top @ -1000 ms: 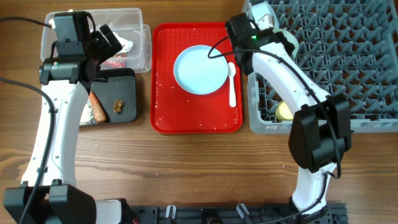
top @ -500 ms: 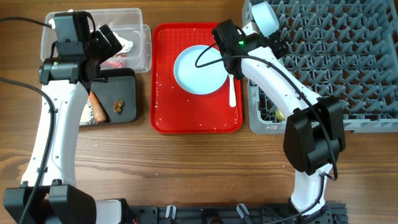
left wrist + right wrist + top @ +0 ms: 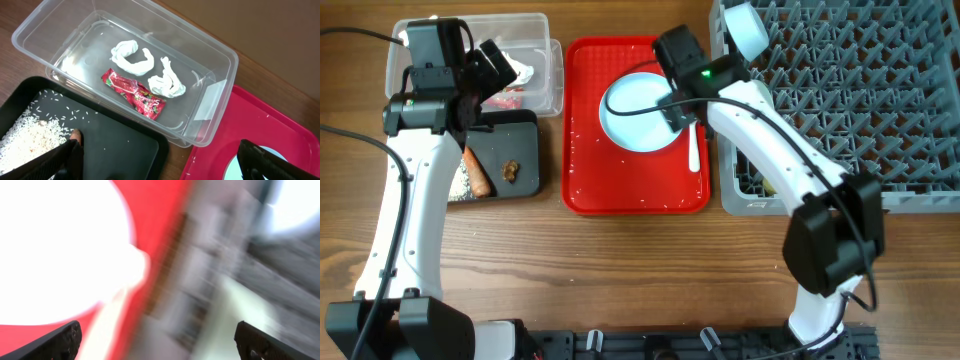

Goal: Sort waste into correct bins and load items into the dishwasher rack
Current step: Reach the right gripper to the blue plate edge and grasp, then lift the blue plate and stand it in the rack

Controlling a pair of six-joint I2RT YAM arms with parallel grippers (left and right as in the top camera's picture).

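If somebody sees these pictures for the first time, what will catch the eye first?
Most likely the bright red tray in the middle, with the pale blue plate on it and the right arm stretched over it. Then the large grey rack at the right, and the clear tub at the upper left, holding a red wrapper and crumpled white paper.

No readable text, no labels, no numbers

A robotics lab bench: wooden table (image 3: 620,270), dishwasher rack (image 3: 880,100), red tray (image 3: 585,170).
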